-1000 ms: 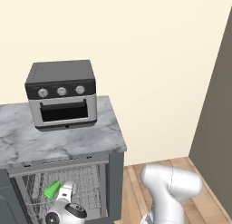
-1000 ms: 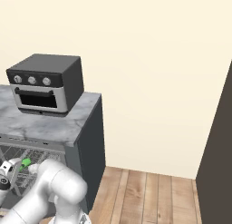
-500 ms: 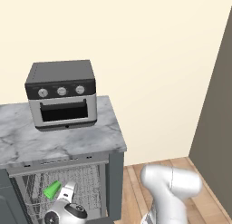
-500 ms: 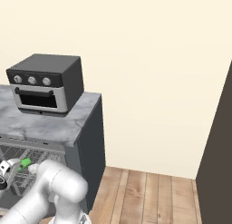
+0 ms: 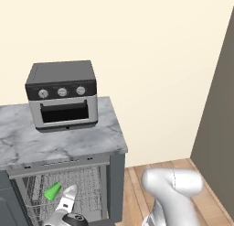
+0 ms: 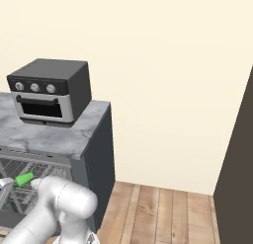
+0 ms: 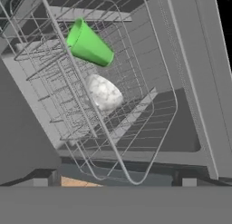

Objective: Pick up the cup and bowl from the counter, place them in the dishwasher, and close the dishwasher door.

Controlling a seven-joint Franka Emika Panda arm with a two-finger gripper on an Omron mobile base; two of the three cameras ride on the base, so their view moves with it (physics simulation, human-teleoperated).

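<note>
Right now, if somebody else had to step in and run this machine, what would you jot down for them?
Fingers: open, holding nothing; the hand hangs low in front of the open dishwasher.
Cup: lying on its side in the wire rack.
Bowl: in the same rack, just beside the cup.
Counter: carries a toaster oven.
Done: both dishes are loaded.
Left: back the hand out and close the dishwasher door, which is not yet shut.
</note>
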